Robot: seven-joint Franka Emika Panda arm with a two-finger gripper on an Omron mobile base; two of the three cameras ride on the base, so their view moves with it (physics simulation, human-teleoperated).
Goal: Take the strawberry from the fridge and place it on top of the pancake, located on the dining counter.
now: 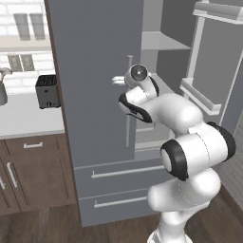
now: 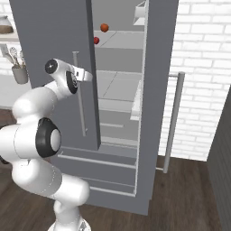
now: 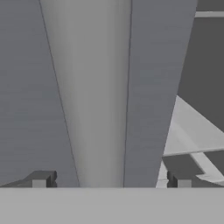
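**Operator:** While the white arm hangs in front of the tall matte grey two-door fridge (image 1: pixel 95 71), I see its right door swung wide and its left door shut. The long vertical silver bar handle (image 3: pixel 94 96) of that shut door runs up between the two small dark fingertips (image 3: pixel 41 179), and the two-finger gripper (image 3: pixel 109 181) stands spread wide around it, gripping nothing.

**Observer:** And the berry?

**Operator:** The tiny bright red strawberry (image 2: pixel 96 40) lies on an upper pale grey shelf (image 2: pixel 122 40) inside the fridge, just past the edge of the shut door. A rounder orange-red ball (image 2: pixel 104 27) sits on the same shelf, near it and farther back. The gripper (image 2: pixel 85 76) is lower than both, outside the fridge, against the left door.

**Observer:** The room around it?

**Operator:** Left of the fridge I have a pale counter top (image 1: pixel 23 118) over brown wood cabinets (image 1: pixel 33 171), with a dark boxy toaster (image 1: pixel 47 91) on it. Right of the fridge is a white brick wall (image 2: pixel 198 76). The floor (image 2: pixel 180 198) below the fridge is dark wood planks. The open door (image 2: pixel 155 103) carries its own silver bar handle (image 2: pixel 173 122).
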